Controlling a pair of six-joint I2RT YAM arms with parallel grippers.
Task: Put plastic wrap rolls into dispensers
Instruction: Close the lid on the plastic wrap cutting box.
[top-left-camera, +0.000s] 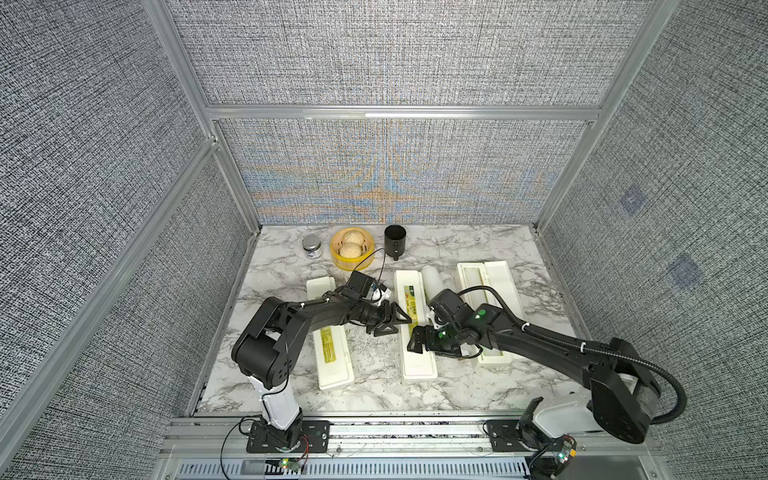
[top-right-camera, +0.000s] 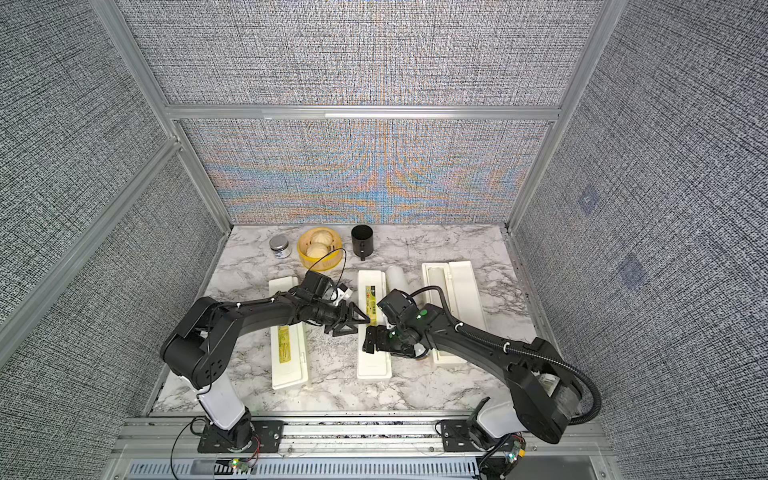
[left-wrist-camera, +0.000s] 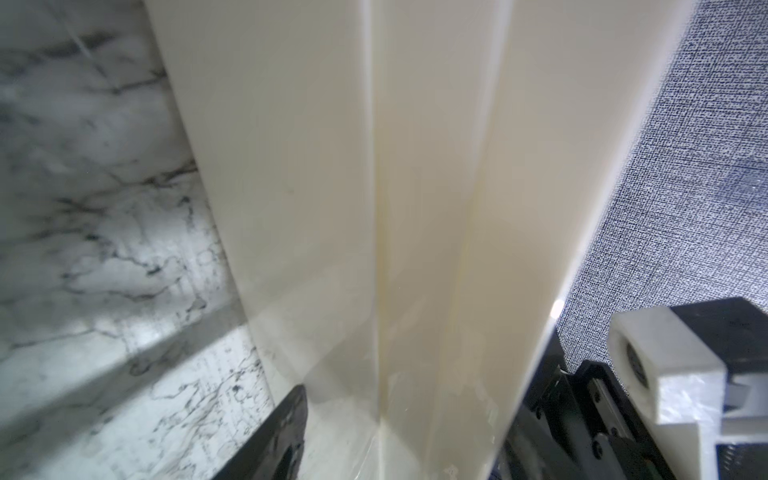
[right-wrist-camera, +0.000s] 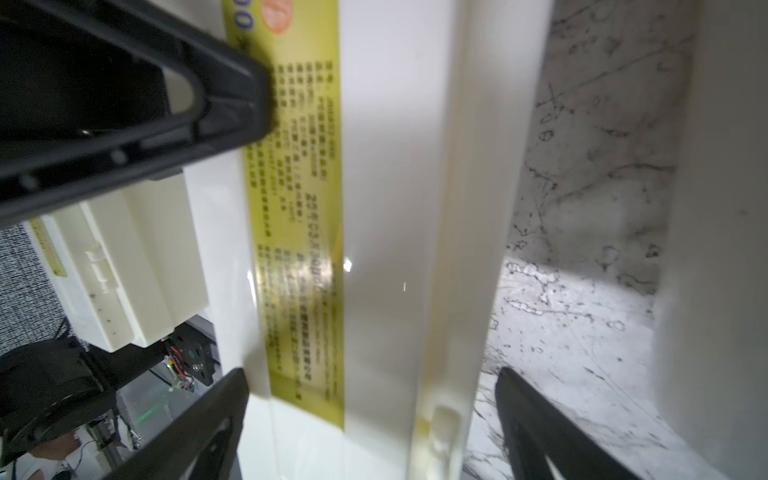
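Cream-white plastic: three long narrow boxes lie side by side on the grey-veined marble table.

- Behind the left gripper, under its arm: left dispenser, lid down, yellow-green label up. Contents hidden.
- The left gripper is black with triangular fingers, rolled on edge. Its jaws are still apart at the near long edge of the middle dispenser, a labelled box like the first. The upper tip sits on the label and the lower finger is down by the side wall. Not yet a pinch on the lid lip.
- Just past those tips, over the same box: right gripper. Its jaws are spread wide, one finger either side of the box, nothing clamped. Wall contact can't be judged.
- Beyond the right gripper's wrist: plastic wrap roll, a long translucent-white cylinder. It lies on the marble just beside the middle dispenser, on the side away from the left gripper. Its near half is hidden by the arm.
- Under the right forearm: right dispenser, lid folded open. There looks to be a roll in its tray.

Step in hand, my reading: raise the middle lid so the loose roll can go in.

- The right jaws should brace low on the base walls, never across the lid, or it won't lift.
- The left gripper should lift in an arc about the far edge, not straight up, or the whole box rises.
- If the hinge matches the open box, the lid swings toward the roll, so watch for fouling.
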